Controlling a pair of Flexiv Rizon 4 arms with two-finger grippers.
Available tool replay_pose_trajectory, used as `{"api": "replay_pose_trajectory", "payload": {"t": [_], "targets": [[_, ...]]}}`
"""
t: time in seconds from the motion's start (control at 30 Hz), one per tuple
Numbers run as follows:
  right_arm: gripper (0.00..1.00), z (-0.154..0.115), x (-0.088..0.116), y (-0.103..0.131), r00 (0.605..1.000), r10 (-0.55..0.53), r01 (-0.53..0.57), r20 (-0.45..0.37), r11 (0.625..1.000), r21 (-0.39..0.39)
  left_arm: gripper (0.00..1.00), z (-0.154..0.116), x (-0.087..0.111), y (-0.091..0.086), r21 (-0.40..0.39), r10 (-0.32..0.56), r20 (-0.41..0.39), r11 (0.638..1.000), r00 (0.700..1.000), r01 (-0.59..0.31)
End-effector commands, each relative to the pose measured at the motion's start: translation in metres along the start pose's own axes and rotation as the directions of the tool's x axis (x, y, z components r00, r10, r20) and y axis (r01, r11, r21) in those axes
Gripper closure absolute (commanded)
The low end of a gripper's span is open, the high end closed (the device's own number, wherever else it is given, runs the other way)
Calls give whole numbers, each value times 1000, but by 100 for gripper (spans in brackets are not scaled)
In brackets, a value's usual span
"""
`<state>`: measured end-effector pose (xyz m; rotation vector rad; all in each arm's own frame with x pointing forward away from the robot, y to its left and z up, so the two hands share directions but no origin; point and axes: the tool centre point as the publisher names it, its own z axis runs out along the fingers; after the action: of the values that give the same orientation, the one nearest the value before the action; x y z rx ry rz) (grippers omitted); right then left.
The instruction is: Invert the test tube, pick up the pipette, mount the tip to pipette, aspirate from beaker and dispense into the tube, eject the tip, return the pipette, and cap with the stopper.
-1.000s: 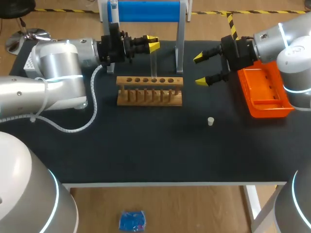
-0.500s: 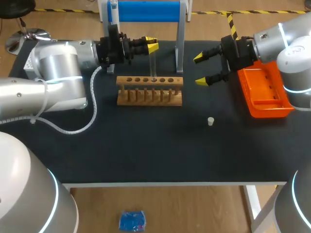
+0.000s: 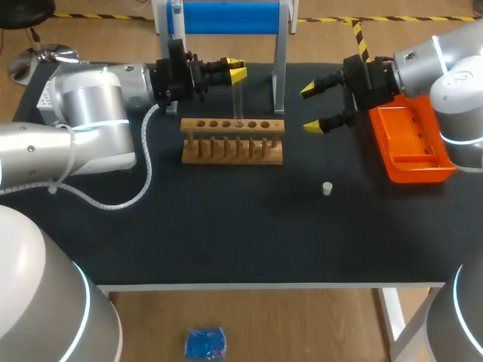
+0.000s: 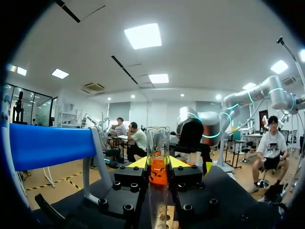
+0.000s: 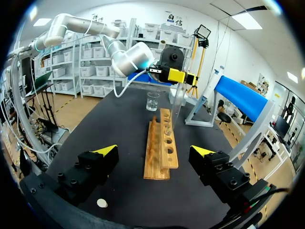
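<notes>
**Fig.** Early stage, judged as step 1 (tube inversion) in progress or just ending.

**Tools.** The left tool (image 3: 237, 68) was closed on the test tube (image 3: 238, 102), with one finger on each side near its upper part. The right tool (image 3: 315, 108) stood wide open and held nothing. It hung above the counter (image 3: 226, 234) betw. the rack (image 3: 232, 143) and the orange tray (image 3: 413, 154).

**Tube.** The tube was upright over the rack, its lower end at or just inside one of the holes.

**Other task items.** The stopper (image 3: 327, 188) lay loose on the counter in front of the rack, well apart from the tube, so capping was not done. The beaker (image 5: 153, 101) stood past the rack's far end, near the left tool.

**Remaining, as judged.**
- Pipette pick-up
- Tip mounting
- Aspirating and dispensing
- Tip ejection
- Pipette return
- Capping

None of these showed any sign of a start.

**Hidden or unclear.**
- Which end of the tube was open could not be told, so whether it was inverted was not confirmed.
- How deep the tube sat in its hole was hidden.
- An orange patch betw. the fingers in the left wrist view could have been part of the tool or something at the tube.
- The pipette was not picked out with certainty. It was perhaps on the stand (image 3: 281, 53) behind the rack.
- The tray contents were not resolved.
- The beaker was not made out in the head view, and its liquid level was unreadable.
</notes>
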<state>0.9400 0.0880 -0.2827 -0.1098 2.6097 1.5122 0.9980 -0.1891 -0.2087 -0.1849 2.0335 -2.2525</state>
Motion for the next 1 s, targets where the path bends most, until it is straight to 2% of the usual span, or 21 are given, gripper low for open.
{"api": "replay_pose_trajectory", "payload": {"t": [0.03, 0.4, 0.77, 1.0], "targets": [[0, -1, 1, 0, 1000, 0, 0, 0, 1000, 2, 100, 1, 0, 2, -2, -1, -1, 1000, 1000, 1], [0, -1, 1, 0, 1000, 0, 0, 0, 1000, 2, 100, 2, 0, 6, -17, -35, 3, 999, 999, 35], [0, -1, 1, 0, 1000, 0, 0, 0, 1000, 2, 100, 2, 5, 8, -12, -32, 13, 999, 999, 32], [0, -1, 1, 0, 1000, 0, 0, 0, 1000, 2, 100, 1, 5, 11, -59, -38, 12, 998, 999, 38]]}}
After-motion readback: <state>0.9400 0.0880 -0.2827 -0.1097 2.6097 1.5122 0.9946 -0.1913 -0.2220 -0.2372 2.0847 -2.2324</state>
